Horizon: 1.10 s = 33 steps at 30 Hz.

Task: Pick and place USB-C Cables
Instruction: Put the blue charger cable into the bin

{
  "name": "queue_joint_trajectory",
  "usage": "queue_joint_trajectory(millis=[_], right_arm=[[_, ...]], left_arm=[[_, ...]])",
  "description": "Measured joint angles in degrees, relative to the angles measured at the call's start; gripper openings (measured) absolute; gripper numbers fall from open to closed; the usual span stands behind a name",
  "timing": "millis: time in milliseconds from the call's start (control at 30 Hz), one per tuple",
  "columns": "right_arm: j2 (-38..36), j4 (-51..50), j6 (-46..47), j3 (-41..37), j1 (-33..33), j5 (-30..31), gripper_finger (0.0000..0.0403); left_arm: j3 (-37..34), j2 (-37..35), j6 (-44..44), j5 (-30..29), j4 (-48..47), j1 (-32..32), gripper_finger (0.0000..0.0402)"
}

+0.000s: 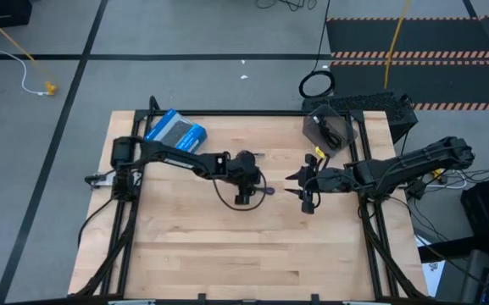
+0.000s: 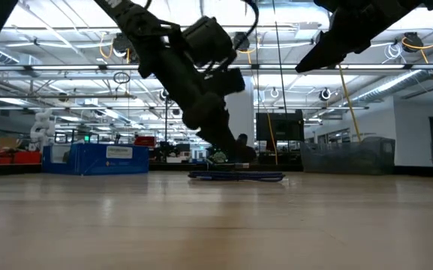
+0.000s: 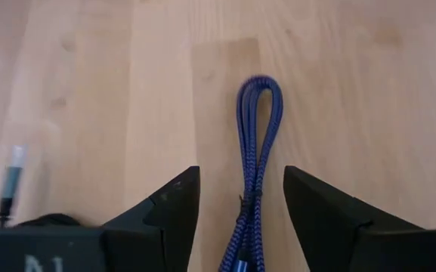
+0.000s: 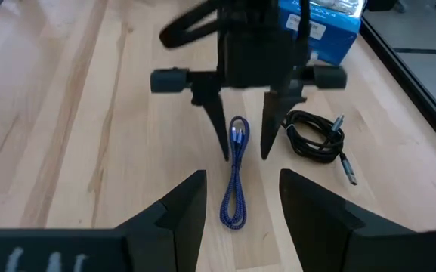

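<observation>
We start at the near, bare part of the bench [image 1: 227, 263], pale wood planks with nothing on them in the high view.

Mid-bench, the blue-purple cable [image 4: 234, 175] lies flat as a long folded bundle. The left gripper [image 4: 244, 157] stands down over one end of it, fingers [image 3: 168, 215] open, one on each side of the bundle; we see a gap between each finger and the braid, so no grip. In the left wrist view the cable's looped end [image 3: 259, 94] reaches forward beyond the fingertips. The low view shows the same cable as a thin dark line on the bench surface under the left arm.

Facing it across the cable, the right gripper [image 1: 305, 190] hangs above the bench, fingers [image 4: 180, 208] partly open, with the cable's other looped end showing between them in its wrist view. In the low view it is well clear of the surface.

Just beside the left gripper, a black cable [image 4: 317, 137] lies coiled on the bench, a plug end trailing out.

Farther back, a blue-and-grey box [image 1: 176, 133] sits near the far left corner. At the far right corner stands a clear bin [image 1: 333, 127] with a coiled black cable inside.

Beyond the bench, a black cable hoop [image 1: 316, 84] lies on the floor.
</observation>
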Motion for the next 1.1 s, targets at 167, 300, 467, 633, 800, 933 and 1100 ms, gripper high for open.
queue_joint_trajectory(millis=[167,300,467,633,800,933,1100], right_arm=[[0.0,0.1,0.0,0.0,0.0,0.1,0.0160],[0.0,0.0,0.0,0.0,0.0,0.1,0.0160],[0.0,0.0,-0.2,0.0,0.0,0.2,0.0160],[0.0,0.2,-0.2,0.0,0.0,0.2,0.0160],[0.0,0.5,-0.2,0.0,0.0,0.2,0.0160],[0.0,0.5,-0.2,0.0,0.0,0.2,0.0160],[0.0,0.5,-0.1,0.0,0.0,0.2,0.0160]], left_arm=[[1.6,2.7,0.7,0.0,-2.8,0.1,0.0202],[1.7,2.5,1.2,0.0,-4.3,0.1,0.0202],[1.7,2.2,1.1,0.0,-5.0,0.2,0.0202],[1.7,2.5,1.2,0.0,-6.5,0.3,0.0202],[1.7,2.5,1.6,0.0,-6.7,0.4,0.0202],[1.7,2.5,2.1,0.0,-6.7,0.4,0.0202],[1.7,2.6,2.5,0.0,-6.9,0.7,0.0196]])
